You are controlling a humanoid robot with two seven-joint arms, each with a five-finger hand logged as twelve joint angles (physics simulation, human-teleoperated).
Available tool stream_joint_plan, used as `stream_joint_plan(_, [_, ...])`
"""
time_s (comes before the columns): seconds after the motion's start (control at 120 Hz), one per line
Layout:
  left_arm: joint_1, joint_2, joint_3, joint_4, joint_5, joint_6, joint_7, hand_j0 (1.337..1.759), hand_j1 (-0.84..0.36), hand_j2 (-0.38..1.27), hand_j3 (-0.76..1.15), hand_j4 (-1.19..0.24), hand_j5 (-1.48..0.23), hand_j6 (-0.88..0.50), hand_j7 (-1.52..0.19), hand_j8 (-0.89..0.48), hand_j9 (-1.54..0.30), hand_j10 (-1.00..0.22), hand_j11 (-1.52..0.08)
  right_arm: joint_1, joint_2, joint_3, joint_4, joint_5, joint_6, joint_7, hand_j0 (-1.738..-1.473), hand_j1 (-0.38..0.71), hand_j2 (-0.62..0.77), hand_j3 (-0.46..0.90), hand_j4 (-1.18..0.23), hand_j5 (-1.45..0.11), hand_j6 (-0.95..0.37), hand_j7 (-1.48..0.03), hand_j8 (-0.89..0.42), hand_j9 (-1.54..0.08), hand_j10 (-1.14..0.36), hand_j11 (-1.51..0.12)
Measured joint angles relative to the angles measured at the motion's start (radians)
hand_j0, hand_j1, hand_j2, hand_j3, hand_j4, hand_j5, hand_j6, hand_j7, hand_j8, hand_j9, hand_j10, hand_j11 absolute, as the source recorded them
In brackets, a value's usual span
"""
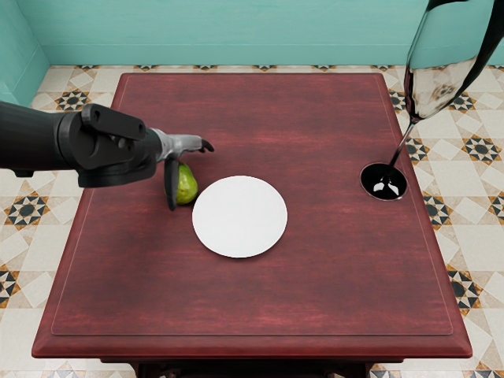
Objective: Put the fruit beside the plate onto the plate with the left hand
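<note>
A green pear (187,186) lies on the dark red table just left of the white plate (239,216). My left hand (183,161) comes in from the left edge and hovers right at the pear, fingers spread. The thumb hangs down along the pear's left side and the other fingers reach over its top. The hand holds nothing. The pear's left part is hidden behind the thumb. The plate carries nothing.
A glossy black lamp-like object (441,63) rises at the right with its round base (384,182) on the table's right side. The table (252,299) stands on a patterned tile floor.
</note>
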Motion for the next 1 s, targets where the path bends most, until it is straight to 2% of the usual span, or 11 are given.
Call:
stream_joint_plan(0.317, [-0.002, 0.0, 0.004, -0.006, -0.001, 0.0, 0.001, 1.658, 0.1, 0.04, 0.0, -0.21, -0.27, -0.21, -0.27, -0.21, -0.27, -0.21, -0.27, 0.0, 0.0, 0.0, 0.0, 0.0, 0.0, 0.0, -1.658, -0.35, 0.0, 0.0, 0.0, 0.0, 0.0, 0.0, 0.0, 0.0, 0.0, 0.0])
stream_joint_plan(0.375, [0.0, 0.0, 0.005, -0.01, -0.005, -0.002, 0.014, 1.658, 0.06, 0.05, 0.0, -0.24, -0.31, -0.24, -0.31, -0.24, -0.31, -0.24, -0.31, 0.0, 0.0, 0.0, 0.0, 0.0, 0.0, 0.0, -1.658, -0.35, 0.0, 0.0, 0.0, 0.0, 0.0, 0.0, 0.0, 0.0, 0.0, 0.0])
stream_joint_plan(0.525, [-0.025, 0.003, 0.008, -0.043, -0.028, -0.036, 0.037, 1.658, -0.12, 0.08, 0.0, -0.4, -0.52, -0.4, -0.52, -0.4, -0.51, -0.4, -0.51, 0.0, 0.0, 0.0, 0.0, 0.0, 0.0, 0.0, -1.658, -0.35, 0.0, 0.0, 0.0, 0.0, 0.0, 0.0, 0.0, 0.0, 0.0, 0.0])
stream_joint_plan(0.575, [-0.046, 0.006, 0.01, -0.05, -0.036, -0.087, 0.04, 1.658, -0.2, 0.19, 0.0, -0.48, -0.62, -0.46, -0.62, -0.47, -0.62, -0.48, -0.62, 0.0, 0.0, 0.0, 0.0, 0.0, 0.0, 0.0, -1.658, -0.35, 0.0, 0.0, 0.0, 0.0, 0.0, 0.0, 0.0, 0.0, 0.0, 0.0])
stream_joint_plan(0.658, [-0.054, 0.006, 0.02, -0.056, -0.047, -0.144, 0.043, 1.657, -0.24, 0.34, 0.0, -0.6, -0.75, -0.44, -0.77, -0.44, -0.77, -0.56, -0.77, 0.0, 0.0, 0.0, 0.0, 0.0, 0.0, 0.0, -1.658, -0.35, 0.0, 0.0, 0.0, 0.0, 0.0, 0.0, 0.0, 0.0, 0.0, 0.0])
stream_joint_plan(0.708, [-0.057, 0.007, 0.025, -0.057, -0.055, -0.162, 0.043, 1.656, -0.24, 0.45, 0.0, -0.53, -0.85, -0.47, -0.83, -0.45, -0.84, -0.6, -0.84, 0.0, 0.0, 0.0, 0.0, 0.0, 0.0, 0.0, -1.658, -0.35, 0.0, 0.0, 0.0, 0.0, 0.0, 0.0, 0.0, 0.0, 0.0, 0.0])
stream_joint_plan(0.833, [-0.059, 0.008, 0.034, -0.059, -0.064, -0.181, 0.043, 1.653, -0.3, 0.49, 0.0, -0.68, -0.92, -0.39, -0.94, -0.37, -0.97, -0.54, -0.97, 0.0, 0.0, 0.0, 0.0, 0.0, 0.0, 0.0, -1.658, -0.35, 0.0, 0.0, 0.0, 0.0, 0.0, 0.0, 0.0, 0.0, 0.0, 0.0])
stream_joint_plan(0.9, [-0.068, 0.009, 0.041, -0.061, -0.065, -0.189, 0.044, 1.652, -0.3, 0.47, 0.0, -0.63, -0.99, -0.34, -0.99, -0.33, -1.01, -0.52, -1.01, 0.0, 0.0, 0.0, 0.0, 0.0, 0.0, 0.0, -1.658, -0.35, 0.0, 0.0, 0.0, 0.0, 0.0, 0.0, 0.0, 0.0, 0.0, 0.0])
stream_joint_plan(1.0, [-0.107, 0.013, 0.051, -0.076, -0.077, -0.199, 0.044, 1.651, -0.33, 0.51, 0.0, -0.57, -1.09, -0.28, -1.05, -0.29, -1.06, -0.48, -1.05, 0.0, 0.0, 0.0, 0.0, 0.0, 0.0, 0.0, -1.658, -0.35, 0.0, 0.0, 0.0, 0.0, 0.0, 0.0, 0.0, 0.0, 0.0, 0.0])
